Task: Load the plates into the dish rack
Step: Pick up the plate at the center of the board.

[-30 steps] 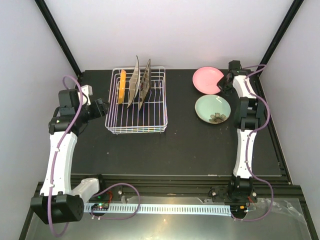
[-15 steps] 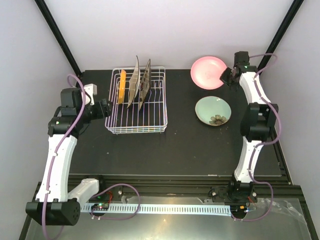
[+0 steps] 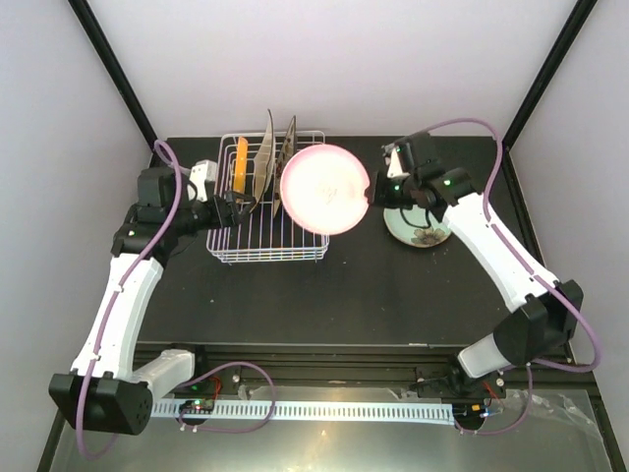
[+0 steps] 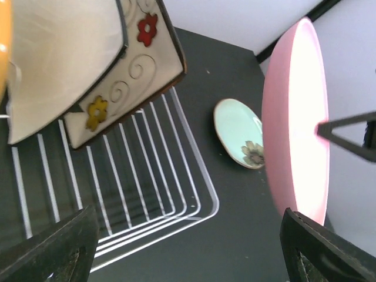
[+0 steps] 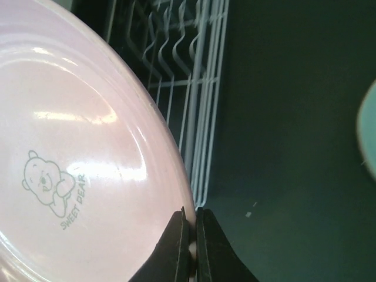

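Loading: right end effector point(image 5: 189, 230) pinches pink plate point(image 3: 324, 189) by rim beside dish rack point(image 3: 267, 253), left end effector point(image 3: 236, 203) open; next, stand plate upright into a free tine slot.

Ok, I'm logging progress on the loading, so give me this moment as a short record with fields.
In rack: orange plate, plain square plate, floral square plate, upright in dish rack
In transit: pink plate, rim pinched by right gripper, held face up by the rack's right side
On table: green plate
Left gripper: open, empty, at the rack's left edge
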Controlling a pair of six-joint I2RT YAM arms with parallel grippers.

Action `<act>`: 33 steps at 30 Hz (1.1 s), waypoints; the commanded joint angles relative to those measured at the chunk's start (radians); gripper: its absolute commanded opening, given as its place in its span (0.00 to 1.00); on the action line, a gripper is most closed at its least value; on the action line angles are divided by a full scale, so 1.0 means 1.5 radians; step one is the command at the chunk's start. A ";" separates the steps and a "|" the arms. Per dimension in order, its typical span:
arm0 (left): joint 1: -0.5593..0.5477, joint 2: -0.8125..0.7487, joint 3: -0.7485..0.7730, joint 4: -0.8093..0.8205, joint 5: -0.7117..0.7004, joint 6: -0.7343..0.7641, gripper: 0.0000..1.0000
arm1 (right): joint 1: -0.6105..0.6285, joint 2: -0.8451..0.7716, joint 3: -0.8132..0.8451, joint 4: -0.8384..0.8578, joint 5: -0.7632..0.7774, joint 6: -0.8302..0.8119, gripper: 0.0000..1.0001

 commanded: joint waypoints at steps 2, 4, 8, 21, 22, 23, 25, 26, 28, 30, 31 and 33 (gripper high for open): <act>-0.013 0.017 -0.030 0.076 0.097 -0.028 0.87 | 0.080 -0.045 -0.026 -0.030 -0.011 0.040 0.01; -0.015 0.018 -0.041 0.076 0.106 -0.026 0.88 | 0.098 -0.048 -0.029 -0.029 -0.009 0.053 0.01; -0.017 0.014 -0.065 0.081 0.120 -0.024 0.89 | 0.119 -0.048 -0.025 -0.023 -0.004 0.064 0.01; -0.007 -0.021 -0.035 -0.004 0.017 0.016 0.90 | 0.138 0.006 0.044 -0.033 0.016 0.058 0.01; -0.002 -0.027 -0.032 -0.015 -0.010 0.023 0.90 | 0.138 0.012 0.055 -0.037 0.015 0.055 0.01; 0.005 -0.033 -0.032 -0.020 -0.028 0.027 0.91 | 0.138 0.018 0.065 -0.043 0.015 0.053 0.01; 0.015 -0.038 -0.021 -0.040 -0.054 0.035 0.91 | 0.138 0.024 0.072 -0.043 0.015 0.052 0.01; 0.019 -0.037 -0.015 -0.048 -0.057 0.038 0.92 | 0.138 0.026 0.074 -0.044 0.017 0.053 0.01; 0.026 -0.036 -0.008 -0.053 -0.052 0.040 0.92 | 0.138 0.029 0.076 -0.044 0.018 0.053 0.01; 0.030 -0.038 0.000 -0.061 -0.060 0.042 0.92 | 0.138 0.030 0.074 -0.042 0.021 0.054 0.01; 0.034 -0.039 0.005 -0.064 -0.068 0.044 0.92 | 0.138 0.030 0.073 -0.043 0.022 0.054 0.01; 0.042 -0.042 0.012 -0.070 -0.079 0.042 0.92 | 0.138 0.030 0.073 -0.047 0.029 0.053 0.01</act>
